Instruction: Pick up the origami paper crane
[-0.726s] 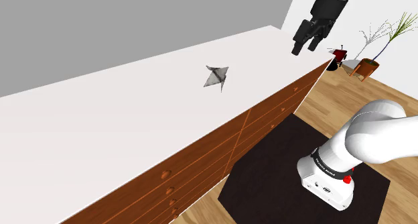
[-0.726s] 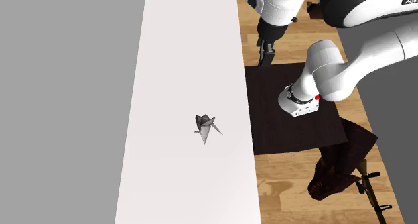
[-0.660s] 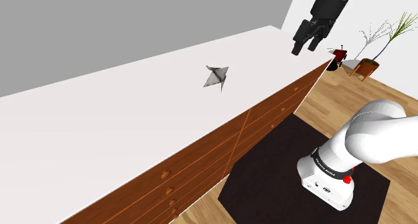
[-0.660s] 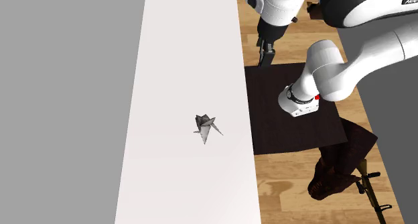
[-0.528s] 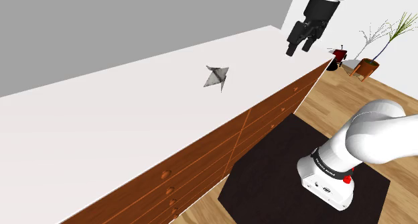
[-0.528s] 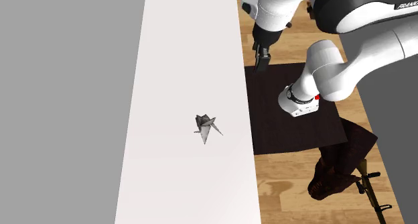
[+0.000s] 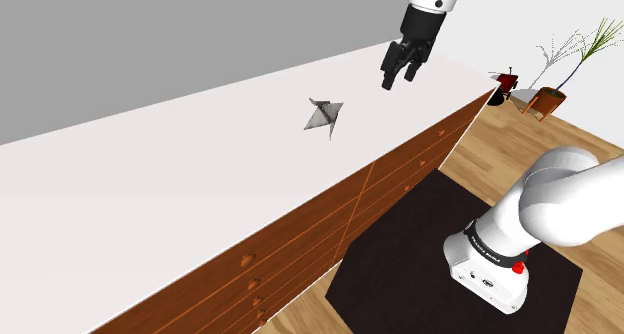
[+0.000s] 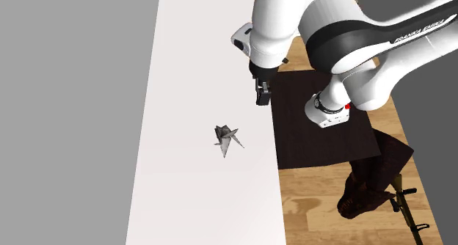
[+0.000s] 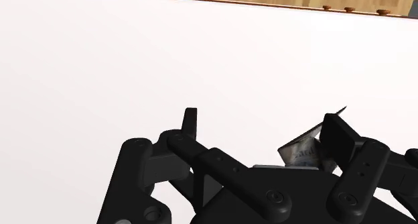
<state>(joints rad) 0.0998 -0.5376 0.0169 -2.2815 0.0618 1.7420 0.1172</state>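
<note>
The origami paper crane (image 7: pixel 322 113) is a small grey-white folded figure lying on the long white dresser top (image 7: pixel 150 182). It lies near the middle of the top's width in the second exterior view (image 8: pixel 226 138). My black gripper (image 7: pixel 398 76) hangs in the air above the top, up and to the shoulder view's right of the crane, apart from it. In the second exterior view the gripper (image 8: pixel 262 97) is near the top's right edge. In the wrist view the gripper (image 9: pixel 264 132) is open, its fingers wide apart and nothing between them. The crane (image 9: pixel 301 151) peeks out beside one finger, partly hidden.
The dresser has a wooden drawer front (image 7: pixel 330 222) with round knobs. My stand (image 7: pixel 490 257) sits on a dark rug (image 7: pixel 420 282) on a wood floor. A potted plant (image 7: pixel 548 97) and a red object (image 7: pixel 503 82) stand beyond the dresser's end. A brown heap (image 8: pixel 371 181) lies on the floor.
The gripper has swung from beyond the dresser's edge to over the white top, closer to the crane. The crane has not moved.
</note>
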